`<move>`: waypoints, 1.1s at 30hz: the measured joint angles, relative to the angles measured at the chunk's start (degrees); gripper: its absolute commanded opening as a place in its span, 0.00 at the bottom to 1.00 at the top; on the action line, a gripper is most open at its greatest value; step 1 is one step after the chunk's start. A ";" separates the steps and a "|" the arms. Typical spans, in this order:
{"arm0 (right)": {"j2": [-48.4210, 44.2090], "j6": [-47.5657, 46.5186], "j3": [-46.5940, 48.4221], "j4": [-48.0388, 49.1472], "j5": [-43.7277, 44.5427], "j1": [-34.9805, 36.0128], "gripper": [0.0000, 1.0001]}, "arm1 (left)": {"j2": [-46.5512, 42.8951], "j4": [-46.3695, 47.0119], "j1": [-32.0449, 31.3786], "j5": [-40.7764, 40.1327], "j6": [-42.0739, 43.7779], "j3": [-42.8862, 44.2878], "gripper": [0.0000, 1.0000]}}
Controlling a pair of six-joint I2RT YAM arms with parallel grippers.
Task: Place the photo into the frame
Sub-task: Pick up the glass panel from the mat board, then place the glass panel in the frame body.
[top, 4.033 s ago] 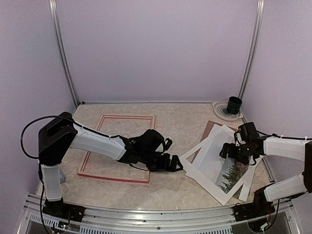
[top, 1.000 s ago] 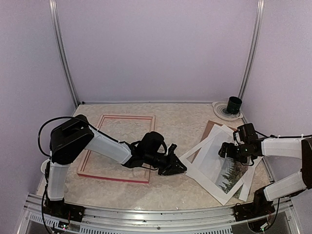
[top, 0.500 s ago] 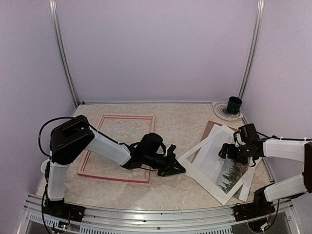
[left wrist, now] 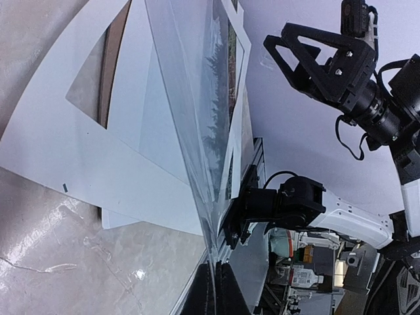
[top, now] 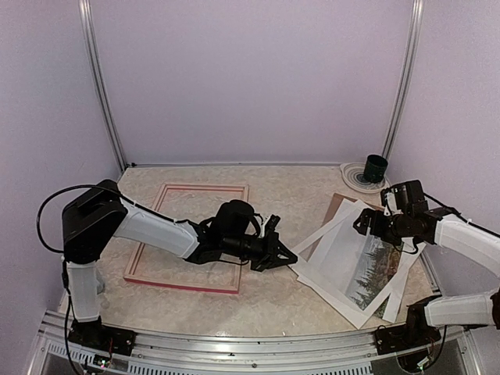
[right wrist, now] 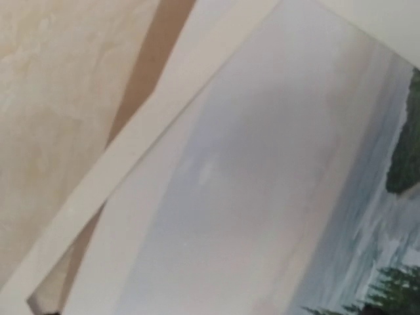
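While the photo [top: 361, 266] lies flat in the loose stack at the right of the table [top: 266, 312], the step in hand looks like parting the layers so the print can be got at, not yet carrying it over. The stack's nearest corner sits close to the table's front edge and its right corner close to the side edge, so there is little room to slide anything that way. A white mat [left wrist: 59, 151] lies in the same stack, with a brown backing board [top: 337, 201] showing through its window and past its far side. The left gripper [top: 286, 256], reached across from the left, has its jaws pressed together on what looks like the corner of a thin clear sheet [left wrist: 190, 131], which rises edge-on from the fingers, tilted up off the mat. The right gripper [top: 369, 227] hovers just above the far part of the stack, jaws wide apart and holding nothing. The next move probably calls for drawing the sheet off over the bare table between stack and frame without dragging the print, then finding an edge of the flat photo to catch. Farther left, the frame [top: 205, 187] lies flat, well apart from the stack and partly under the left forearm. In the far right corner a dark cup [top: 376, 166] stands behind the stack.
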 measured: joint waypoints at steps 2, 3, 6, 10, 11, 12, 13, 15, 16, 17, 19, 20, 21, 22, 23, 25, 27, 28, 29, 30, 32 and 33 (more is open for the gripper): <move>-0.24 0.00 0.63 -0.35 0.00 0.00 0.99 | -1.44 -0.72 0.00 -0.63 0.81 -0.33 0.00; -0.33 0.00 0.74 -0.42 -0.02 0.00 0.99 | -2.08 -1.09 0.00 -1.14 1.25 -0.59 0.00; -0.37 0.00 0.76 -1.11 -0.09 0.00 0.99 | -4.11 -2.80 0.02 -2.47 2.54 -1.90 0.00; -0.39 0.00 0.76 -2.08 -0.20 0.00 0.99 | -7.08 -5.03 0.24 -4.35 4.02 -4.83 0.00; -0.37 0.00 0.76 -2.10 -0.22 0.00 0.99 | -7.89 -5.62 0.39 -4.70 4.39 -5.64 0.00; -0.37 0.00 0.76 -2.12 -0.31 0.00 0.99 | -8.68 -6.21 0.52 -5.25 4.72 -6.40 0.00; -0.37 0.00 0.76 -2.14 -0.39 0.00 0.99 | -9.66 -6.86 0.68 -5.86 5.14 -7.26 0.00; -0.37 0.00 0.76 -2.12 -0.63 0.00 0.99 | -11.28 -8.13 1.01 -6.97 5.92 -8.52 0.00; -0.37 0.00 0.76 -2.12 -0.81 0.00 0.99 | -12.22 -8.70 1.16 -7.58 6.27 -9.22 0.00; -0.33 0.00 0.76 -2.10 -1.01 0.00 0.99 | -13.33 -9.33 1.38 -8.26 6.64 -9.97 0.00; -0.11 0.00 0.76 -2.08 -1.42 0.00 0.99 | -15.26 -10.27 1.73 -9.35 7.19 -11.17 0.00; 0.04 0.00 0.76 -2.01 -1.57 0.00 0.99 | -16.28 -10.60 1.90 -9.99 7.39 -11.85 0.00; 0.22 0.00 0.76 -1.99 -1.70 0.00 0.99 | -17.33 -10.99 2.08 -10.54 7.52 -12.61 0.00; 0.33 -0.02 0.76 -1.88 -1.95 0.00 0.99 | -18.51 -11.37 2.27 -11.23 7.65 -13.62 0.00; 0.55 0.00 0.76 -1.81 -2.14 0.00 0.99 | -19.23 -11.63 2.34 -11.58 7.67 -14.19 0.00; 0.81 0.00 0.76 -1.60 -2.75 0.00 0.99 | -21.07 -11.89 2.62 -12.57 7.67 -15.98 0.00; 1.29 0.00 0.76 -1.18 -3.43 0.00 0.99 | -22.60 -12.24 2.84 -13.40 7.65 -17.62 0.00; 1.68 0.02 0.76 -0.92 -3.85 0.00 0.99 | -23.19 -12.39 2.93 -13.77 7.63 -18.29 0.00; 2.03 0.02 0.76 -0.66 -4.13 0.00 0.99 | -23.78 -12.52 2.99 -14.27 7.63 -19.06 0.00; 2.45 0.04 0.76 -0.31 -4.48 0.00 0.99 | -24.61 -12.74 3.08 -14.71 7.61 -20.02 0.00; 3.10 0.11 0.76 0.11 -5.16 0.02 0.99 | -26.16 -13.42 3.34 -15.58 7.61 -21.66 0.00; 3.34 0.15 0.76 0.31 -5.40 0.09 0.99 | -27.15 -13.94 3.54 -16.22 7.58 -22.58 0.00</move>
